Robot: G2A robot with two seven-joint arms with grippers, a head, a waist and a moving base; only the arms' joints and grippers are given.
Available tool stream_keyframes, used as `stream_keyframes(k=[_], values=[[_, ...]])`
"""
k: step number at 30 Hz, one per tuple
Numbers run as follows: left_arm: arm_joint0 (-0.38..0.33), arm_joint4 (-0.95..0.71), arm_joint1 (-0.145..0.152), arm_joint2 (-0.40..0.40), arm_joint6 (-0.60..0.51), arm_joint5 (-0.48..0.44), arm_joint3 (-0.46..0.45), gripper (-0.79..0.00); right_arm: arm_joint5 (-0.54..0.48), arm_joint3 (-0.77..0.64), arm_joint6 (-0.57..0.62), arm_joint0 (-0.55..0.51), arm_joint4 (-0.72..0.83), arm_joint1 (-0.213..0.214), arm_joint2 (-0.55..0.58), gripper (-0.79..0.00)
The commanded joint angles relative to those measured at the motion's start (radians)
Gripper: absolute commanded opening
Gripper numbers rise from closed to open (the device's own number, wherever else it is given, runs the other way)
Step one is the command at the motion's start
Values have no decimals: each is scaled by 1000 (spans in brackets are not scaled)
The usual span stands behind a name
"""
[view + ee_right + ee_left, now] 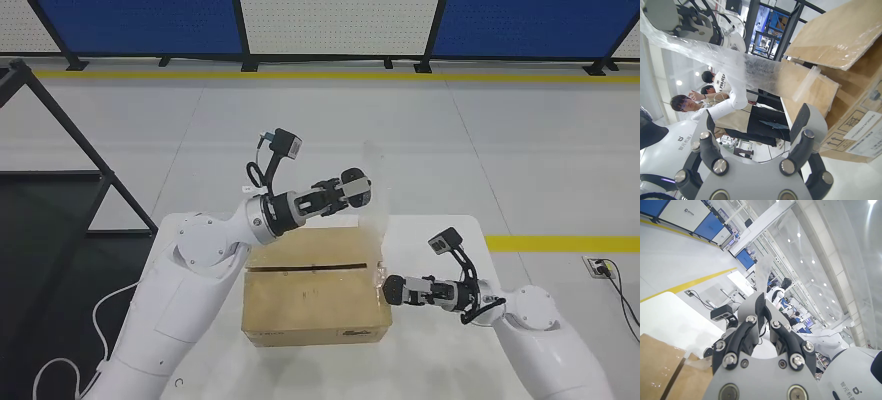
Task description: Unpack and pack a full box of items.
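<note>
A brown cardboard box [315, 300] sits on the white table [440, 240], its top flaps meeting at a dark seam. My left gripper [358, 188] is raised above the box's far right corner, shut on a strip of clear tape [374, 215] that runs down to the box's right end. In the left wrist view the gripper [761, 298] pinches the tape [762, 273] above the box [657, 357]. My right gripper [390, 290] stands open beside the box's right end. In the right wrist view, the tape [725, 60] stretches past the gripper [757, 121] to the box [848, 75], where one flap is slightly lifted.
A black metal frame [60, 130] stands on the floor to the left of the table. Blue and white partitions [140, 25] line the back, with a yellow floor line [330, 74] in front. A white label [863, 136] is on the box's end.
</note>
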Motion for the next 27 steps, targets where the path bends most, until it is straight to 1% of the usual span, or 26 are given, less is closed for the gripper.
stream_keyframes(k=[1, 3, 17, 21, 27], values=[[-4, 7, -1, -1, 5, -1, -9, -785, -3, 20, 21, 3, 57, -5, -4, 0], [-9, 27, -2, -4, 23, 5, -12, -785, 0, 23, 23, 4, 60, -6, -5, 0], [-3, 30, -2, -4, 32, 8, -19, -785, 0, 23, 23, 4, 60, -6, -5, 0], [12, 34, -3, -12, 64, 5, -57, -785, 44, -15, -29, -23, 63, -7, -4, 0], [5, 9, -10, -7, 66, -26, -69, -785, 77, 8, -30, -32, 122, -15, -11, 0]])
